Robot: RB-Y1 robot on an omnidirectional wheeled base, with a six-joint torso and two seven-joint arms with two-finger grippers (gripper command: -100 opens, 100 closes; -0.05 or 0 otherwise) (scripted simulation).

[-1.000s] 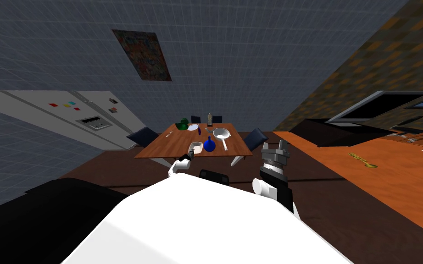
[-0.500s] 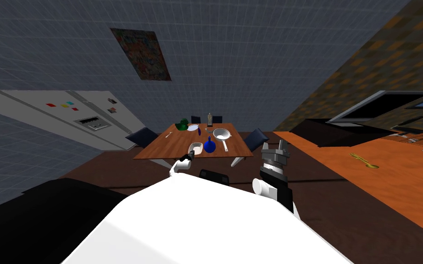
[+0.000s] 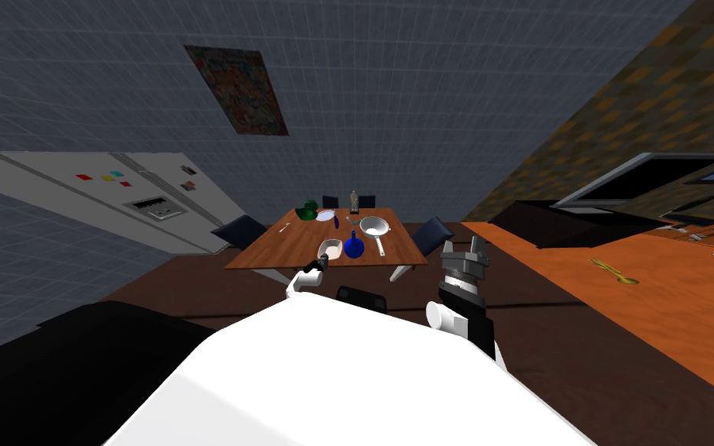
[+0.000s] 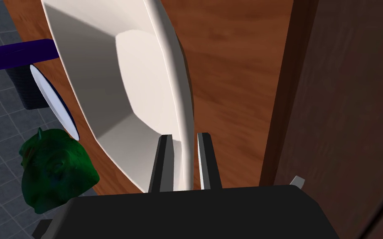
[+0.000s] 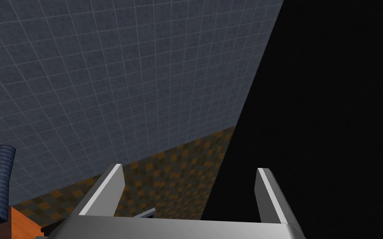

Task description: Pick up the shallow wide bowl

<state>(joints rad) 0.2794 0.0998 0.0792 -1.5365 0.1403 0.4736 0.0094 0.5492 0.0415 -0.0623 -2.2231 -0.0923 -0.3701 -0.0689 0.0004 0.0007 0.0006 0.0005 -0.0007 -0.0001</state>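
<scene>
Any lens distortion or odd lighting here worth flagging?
Head view: wide lens, walls splay but the wooden table stands about level. Left wrist view: even light, soft shading inside the white bowl, its rim pinched by the left pincer. Right wrist view: a black area, nothing drawn, beyond the open right pincer.

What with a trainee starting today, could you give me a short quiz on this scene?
1. True or false: the right claw is shut on a spoon.
2. The left claw holds the white bowl by: A) its rim, B) its underside, C) a handle.
3. Fill in: the lumpy thing beside the plate is coloured ____.

Key: 1 false, it is open and holds nothing; 2 A; 3 green.
</scene>
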